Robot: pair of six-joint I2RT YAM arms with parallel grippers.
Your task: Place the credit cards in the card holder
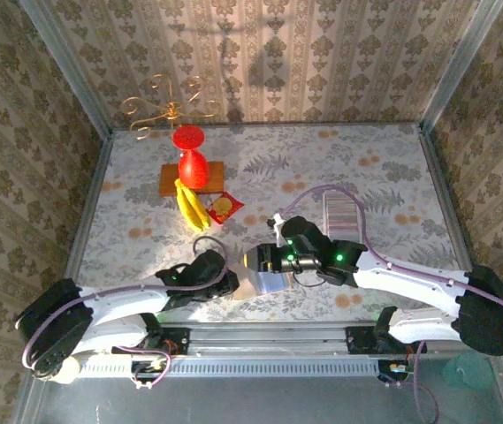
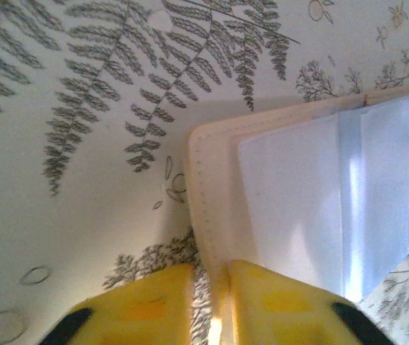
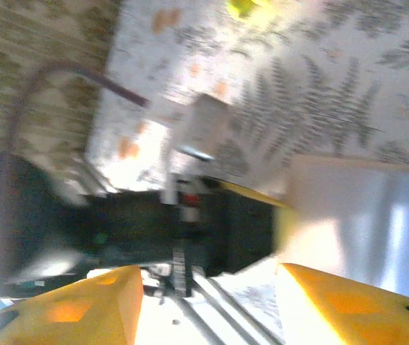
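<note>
Count, top view: 1 card holder [image 1: 260,283], lying open on the tabletop [image 1: 384,168]; 2 end effectors; 1 ribbed tray [image 1: 343,215], 1 snack packet [image 1: 225,208] and 1 bunch of bananas [image 1: 189,205]. All three lie beyond the card holder, well apart from it. The left end effector [image 1: 224,269] is just left of the card holder. The right end effector [image 1: 255,260] is over its far edge.

Left wrist view adds detail: the card holder [image 2: 215,180] has a tan stitched rim and pale see-through sleeves inside. Its near rim runs into the narrow slit between the yellow fingers [image 2: 139,313] of the left end effector [image 2: 211,295]. Pinching or just loose: cannot tell.

Right wrist view (blurred): the right end effector [image 3: 211,295] is part open, nothing between its fingers. The card holder [image 3: 377,208] lies ahead to the right.
</note>
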